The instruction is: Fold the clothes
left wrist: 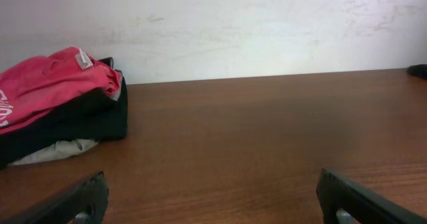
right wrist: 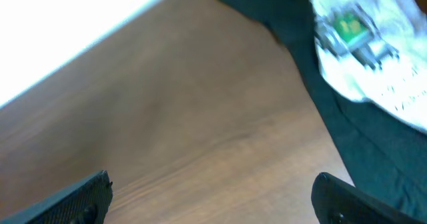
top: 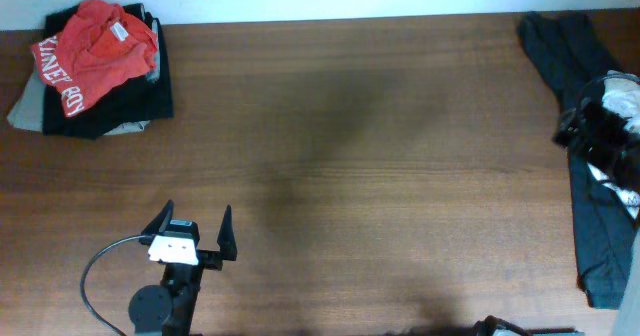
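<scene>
left hand [top: 198, 209] wide; right hand [right wrist: 212, 196] wide; red T-shirt [top: 95, 48] atop pile [top: 132, 100]

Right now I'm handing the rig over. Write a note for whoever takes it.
Left pincer: open, empty, over bare table.
Right pincer: open, empty, at the edge of the dark grey garment.
The red-orange T-shirt lies folded on a dark pile in the far left corner. The white garment lies on the dark grey one, both loose.
Done: folded clothes stacked in the far left corner.
Left: fold the white and dark grey garments.
</scene>
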{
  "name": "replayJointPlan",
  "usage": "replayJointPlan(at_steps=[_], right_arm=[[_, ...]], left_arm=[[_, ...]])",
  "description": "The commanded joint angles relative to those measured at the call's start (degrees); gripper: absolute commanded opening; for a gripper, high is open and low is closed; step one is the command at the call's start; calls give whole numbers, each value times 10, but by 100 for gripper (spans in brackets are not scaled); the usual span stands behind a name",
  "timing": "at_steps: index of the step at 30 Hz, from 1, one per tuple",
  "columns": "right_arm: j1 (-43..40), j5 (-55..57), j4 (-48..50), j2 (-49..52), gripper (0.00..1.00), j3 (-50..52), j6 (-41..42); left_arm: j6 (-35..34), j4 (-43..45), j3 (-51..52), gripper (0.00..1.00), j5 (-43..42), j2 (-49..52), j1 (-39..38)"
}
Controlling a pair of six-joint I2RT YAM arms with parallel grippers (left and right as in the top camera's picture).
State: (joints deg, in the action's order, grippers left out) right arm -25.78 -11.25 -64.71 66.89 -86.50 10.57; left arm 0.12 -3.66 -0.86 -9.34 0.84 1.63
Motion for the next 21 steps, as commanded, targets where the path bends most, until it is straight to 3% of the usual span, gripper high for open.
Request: replayJointPlan(at_steps=[1, 7, 12, 16, 21], right_arm=[[83, 6, 0, -80, 99, -9, 5], [210, 87, -27, -212, 99, -7, 0], [215, 96, -47, -310, 99, 57, 0], [216, 102, 23, -386, 99, 194, 1], [216, 82, 199, -504, 99, 429, 23]], left_arm=[[-5, -2, 4, 100, 6, -5, 0], [-5, -2, 4, 100, 6, -5, 0], [-5, -2, 4, 100, 6, -5, 0], [-5, -2, 4, 99, 6, -5, 0], [-5, -2, 4, 99, 6, -5, 0]])
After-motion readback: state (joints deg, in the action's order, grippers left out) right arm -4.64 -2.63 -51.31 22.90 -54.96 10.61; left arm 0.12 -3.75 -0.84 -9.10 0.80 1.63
